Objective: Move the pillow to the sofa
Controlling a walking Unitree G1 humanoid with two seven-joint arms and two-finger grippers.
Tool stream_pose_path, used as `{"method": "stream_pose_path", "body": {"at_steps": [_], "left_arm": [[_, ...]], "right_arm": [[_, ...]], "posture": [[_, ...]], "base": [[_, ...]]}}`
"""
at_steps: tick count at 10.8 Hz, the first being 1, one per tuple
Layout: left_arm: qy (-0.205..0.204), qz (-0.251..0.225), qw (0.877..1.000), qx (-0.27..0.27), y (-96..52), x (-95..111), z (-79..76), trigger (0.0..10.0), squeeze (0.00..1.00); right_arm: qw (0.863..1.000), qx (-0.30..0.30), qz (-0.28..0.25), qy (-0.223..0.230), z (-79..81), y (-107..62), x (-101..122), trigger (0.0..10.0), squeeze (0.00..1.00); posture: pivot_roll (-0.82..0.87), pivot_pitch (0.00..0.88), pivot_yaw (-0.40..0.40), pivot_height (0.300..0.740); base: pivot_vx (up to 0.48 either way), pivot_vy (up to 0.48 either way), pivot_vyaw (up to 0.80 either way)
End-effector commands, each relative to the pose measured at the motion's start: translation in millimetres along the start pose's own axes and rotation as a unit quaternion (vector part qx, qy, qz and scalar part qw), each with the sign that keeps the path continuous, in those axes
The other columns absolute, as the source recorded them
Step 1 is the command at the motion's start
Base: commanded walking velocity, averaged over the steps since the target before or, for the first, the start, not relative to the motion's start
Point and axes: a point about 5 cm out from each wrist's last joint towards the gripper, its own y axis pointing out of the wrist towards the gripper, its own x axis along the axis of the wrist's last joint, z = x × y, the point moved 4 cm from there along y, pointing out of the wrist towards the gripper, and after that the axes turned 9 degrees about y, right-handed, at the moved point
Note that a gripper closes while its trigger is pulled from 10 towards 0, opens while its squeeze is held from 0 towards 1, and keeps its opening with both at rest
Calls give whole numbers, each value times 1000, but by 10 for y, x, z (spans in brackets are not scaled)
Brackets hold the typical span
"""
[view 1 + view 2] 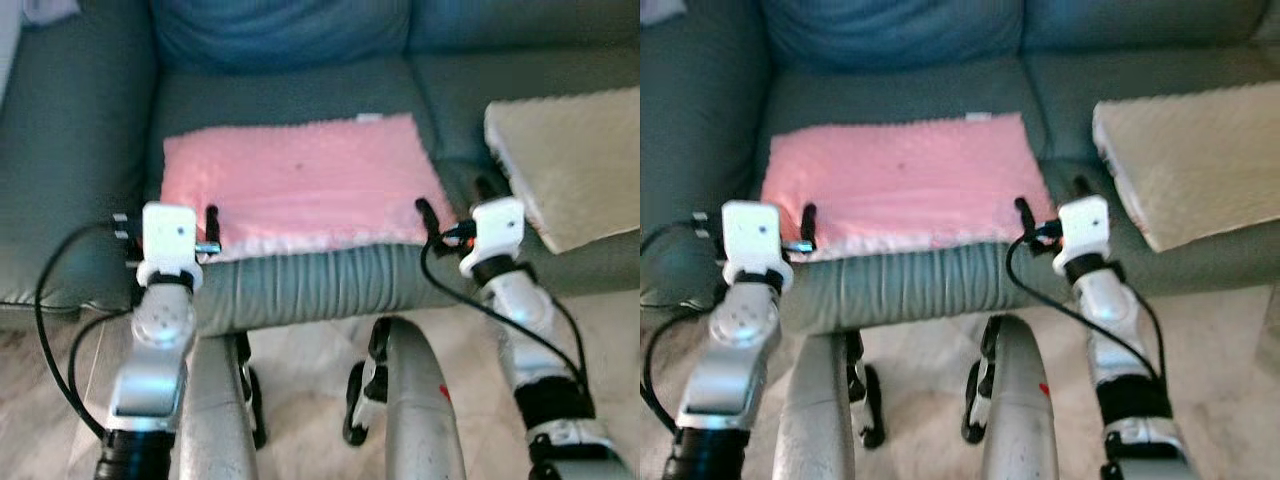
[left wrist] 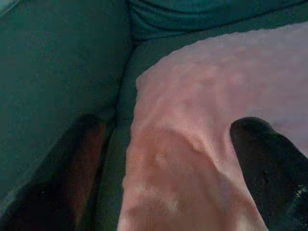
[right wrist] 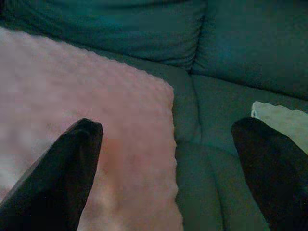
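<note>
A pink, nubbly pillow (image 1: pixel 300 180) lies flat on the grey-green sofa seat (image 1: pixel 300 285), its front edge close to the seat's front edge. My left gripper (image 1: pixel 168 222) is open at the pillow's front left corner. In the left wrist view the pillow's left edge (image 2: pixel 192 144) runs between the two black fingers (image 2: pixel 272 166). My right gripper (image 1: pixel 458 205) is open at the front right corner. In the right wrist view the pillow's right edge (image 3: pixel 139 144) lies between its spread fingers (image 3: pixel 62 178). Neither gripper grips the pillow.
A beige cushion (image 1: pixel 575 160) rests on the seat to the right, close to my right gripper. A blue back cushion (image 1: pixel 280 30) stands behind the pillow. The sofa's armrest (image 1: pixel 70 150) rises on the left. Pale floor (image 1: pixel 310 370) and my legs are below the seat.
</note>
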Motion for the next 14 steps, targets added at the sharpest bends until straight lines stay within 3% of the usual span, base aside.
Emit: {"method": "stream_pose_path", "body": {"at_steps": [1, 3, 4, 6, 7, 9, 11, 14], "left_arm": [[7, 9, 1000, 3, -36, -76, -3, 10000, 1000], [8, 2, 1000, 7, -65, -91, 11, 10000, 1000], [9, 2, 1000, 9, -118, -166, 53, 10000, 1000], [10, 0, 1000, -1, -199, -261, -4, 10000, 1000], [7, 5, 1000, -15, -235, -315, -112, 10000, 1000], [-13, 0, 999, -34, -170, -277, -256, 10000, 0], [-21, -11, 999, -32, -73, -210, -299, 10000, 0], [-26, -11, 1000, -1, 43, -189, -242, 10000, 0]], "right_arm": [[1000, -3, 6, 6, 17, -66, -44, 10000, 1000], [999, -13, 18, 25, 165, -189, -152, 10000, 1000], [998, -31, 31, 41, 252, -328, -250, 10000, 1000], [996, -59, 53, 39, 305, -471, -339, 10000, 1000], [995, -46, 64, 63, 392, -483, -362, 10000, 0], [997, -33, 43, 57, 433, -376, -232, 10000, 0], [997, -33, 34, 61, 368, -253, -131, 10000, 0], [997, -32, 41, 60, 345, -242, -135, 10000, 0]], "posture": [[6, 166, -25, 598], [4, 125, -27, 598], [5, 101, -31, 598], [6, 68, -34, 598], [-3, 46, -35, 598], [-20, 32, -36, 598], [-36, 27, -45, 638], [-44, 32, -59, 688]], "base": [[0, 0, 0], [0, 0, 0], [0, 0, 0], [0, 0, 0], [0, 0, 0], [0, 0, 0], [0, 0, 0], [0, 0, 0]]}}
